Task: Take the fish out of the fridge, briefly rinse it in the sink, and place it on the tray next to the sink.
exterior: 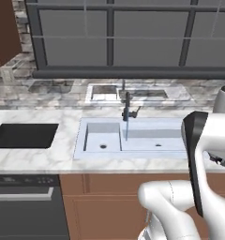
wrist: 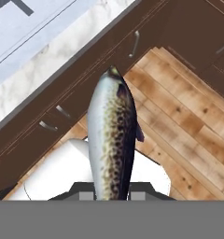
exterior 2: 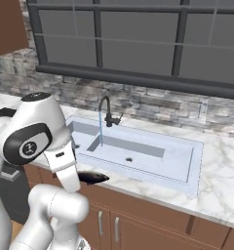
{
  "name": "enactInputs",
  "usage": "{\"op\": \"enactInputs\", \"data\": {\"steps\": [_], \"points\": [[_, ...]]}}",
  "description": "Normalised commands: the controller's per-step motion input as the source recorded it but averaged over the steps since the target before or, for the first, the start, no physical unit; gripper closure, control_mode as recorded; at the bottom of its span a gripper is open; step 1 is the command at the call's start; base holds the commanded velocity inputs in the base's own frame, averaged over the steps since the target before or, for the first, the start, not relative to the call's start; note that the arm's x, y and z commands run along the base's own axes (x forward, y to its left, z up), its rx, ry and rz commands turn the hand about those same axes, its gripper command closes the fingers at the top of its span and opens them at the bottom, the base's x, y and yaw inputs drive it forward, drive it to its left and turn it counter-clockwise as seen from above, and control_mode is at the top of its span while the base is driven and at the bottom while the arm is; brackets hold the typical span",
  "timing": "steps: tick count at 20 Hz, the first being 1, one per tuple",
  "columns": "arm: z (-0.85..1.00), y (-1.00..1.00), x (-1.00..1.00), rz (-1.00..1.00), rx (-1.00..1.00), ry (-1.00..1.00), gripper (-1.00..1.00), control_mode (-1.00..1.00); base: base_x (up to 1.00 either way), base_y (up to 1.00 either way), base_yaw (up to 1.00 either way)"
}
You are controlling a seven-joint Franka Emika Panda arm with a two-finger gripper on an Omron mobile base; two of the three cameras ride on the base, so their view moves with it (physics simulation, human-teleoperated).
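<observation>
The fish [wrist: 113,135], speckled dark grey with a pale side, sticks straight out from my gripper [wrist: 110,196], which is shut on its tail end. It hangs over the wooden floor in front of the counter's edge. From the right base view the fish [exterior 2: 93,178] pokes out dark beside my forearm, just before the counter front. The pale blue-grey sink [exterior: 81,140] [exterior 2: 197,168] lies ahead, and a thin stream of water runs from its dark tap [exterior: 127,108] [exterior 2: 107,110]. The black tray [exterior: 25,135] lies on the counter left of the sink. The fridge is out of view.
A marble counter [exterior: 44,157] runs along the wall under a big window [exterior: 114,33]. Brown cabinet doors [wrist: 86,88] stand below it, with a dishwasher [exterior: 25,206] under the tray. My own white arm fills the lower right of the left base view.
</observation>
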Motion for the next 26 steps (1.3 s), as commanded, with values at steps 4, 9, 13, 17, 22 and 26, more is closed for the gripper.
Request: {"op": "enactInputs", "data": {"steps": [4,9,13,17,22,26], "points": [[0.0,0.0,0.0,0.0,0.0,0.0,1.0,1.0,0.06,0.22,-0.06],[0.0,0.0,0.0,0.0,0.0,0.0,1.0,1.0,0.08,0.32,-0.01],[0.0,0.0,0.0,0.0,0.0,0.0,1.0,1.0,0.18,0.52,0.0],[0.0,0.0,0.0,0.0,0.0,0.0,1.0,1.0,0.0,0.13,0.0],[0.0,-0.14,0.19,0.03,0.0,0.0,1.0,-1.0,0.03,-0.01,0.01],[0.0,-0.6,0.68,0.16,0.01,0.01,1.0,-1.0,0.0,0.0,0.0]]}}
